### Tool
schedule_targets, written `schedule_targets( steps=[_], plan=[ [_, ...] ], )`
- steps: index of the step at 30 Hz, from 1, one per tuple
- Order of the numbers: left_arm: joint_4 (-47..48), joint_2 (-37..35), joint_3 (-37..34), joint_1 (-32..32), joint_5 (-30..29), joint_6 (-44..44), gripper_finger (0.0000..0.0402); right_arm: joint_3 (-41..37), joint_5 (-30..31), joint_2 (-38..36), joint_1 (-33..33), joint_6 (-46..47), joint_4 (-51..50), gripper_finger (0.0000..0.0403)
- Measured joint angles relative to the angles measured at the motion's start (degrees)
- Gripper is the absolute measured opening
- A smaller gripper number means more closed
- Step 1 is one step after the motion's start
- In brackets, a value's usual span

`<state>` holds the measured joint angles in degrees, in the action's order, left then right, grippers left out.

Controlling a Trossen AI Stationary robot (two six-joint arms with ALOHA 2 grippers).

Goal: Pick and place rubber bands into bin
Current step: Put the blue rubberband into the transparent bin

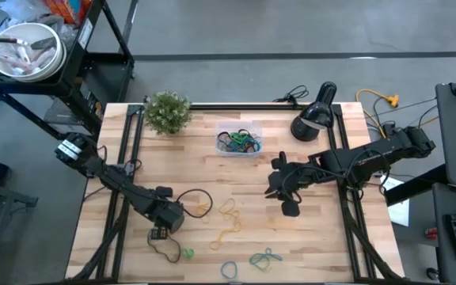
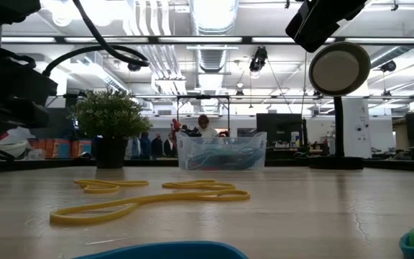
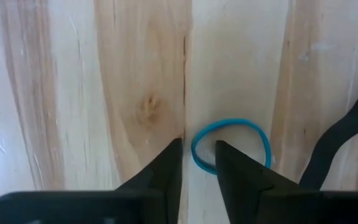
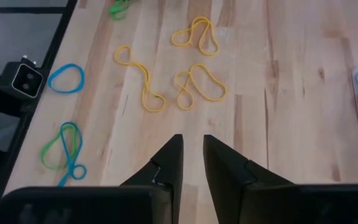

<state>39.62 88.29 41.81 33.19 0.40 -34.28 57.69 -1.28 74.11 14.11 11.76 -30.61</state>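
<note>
A small blue rubber band [image 3: 235,124] lies flat on the wooden table. My left gripper [image 3: 197,146] points down over its edge, open by a narrow gap, one finger inside the loop and one outside. In the high view this gripper [image 1: 167,215] hides that band. My right gripper [image 1: 282,192] hangs above the table's middle, its fingers [image 4: 192,140] slightly apart and holding nothing. Yellow rubber bands [image 4: 194,84] lie ahead of it. The clear bin [image 1: 238,142] at the far middle holds several coloured bands. My left gripper comes from above, pointing down, and straddles the blue band's edge [image 3: 196,160]. One fingertip [image 3: 224,152] stands inside the loop and the other outside it. The band lies flat on the table. Whether the fingers touch it, I cannot tell.
A black strip [image 3: 344,134] lies close beside the blue band. Green and blue bands [image 1: 266,257] and a blue loop [image 1: 229,269] lie near the front edge. A small plant [image 1: 167,111] and a black lamp [image 1: 315,119] stand at the back.
</note>
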Motion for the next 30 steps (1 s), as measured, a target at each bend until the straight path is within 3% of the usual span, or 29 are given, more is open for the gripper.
schedule_targets(
  steps=[7, 21, 24, 30],
  plan=[
    [-0.2, 0.0, -0.1, 0.0, -0.7, -3.0, 0.0006, 0.0, 0.7, 0.0, 0.0, 0.6, 0.0, 0.0059],
    [-0.4, -1.2, 2.0, 0.0, -4.4, -6.0, 0.0, 0.0, 1.5, 0.0, 0.0, 1.8, 0.1, 0.0059],
    [-2.1, -2.0, 2.9, -0.1, -9.7, -6.7, 0.0, 0.0, 1.5, 0.0, 0.0, 1.8, 0.2, 0.0059],
    [-1.5, -4.0, 5.3, 0.2, -14.1, -7.4, 0.0, 0.0, 1.5, 0.0, 0.0, 1.7, 1.7, 0.0059]
  ],
)
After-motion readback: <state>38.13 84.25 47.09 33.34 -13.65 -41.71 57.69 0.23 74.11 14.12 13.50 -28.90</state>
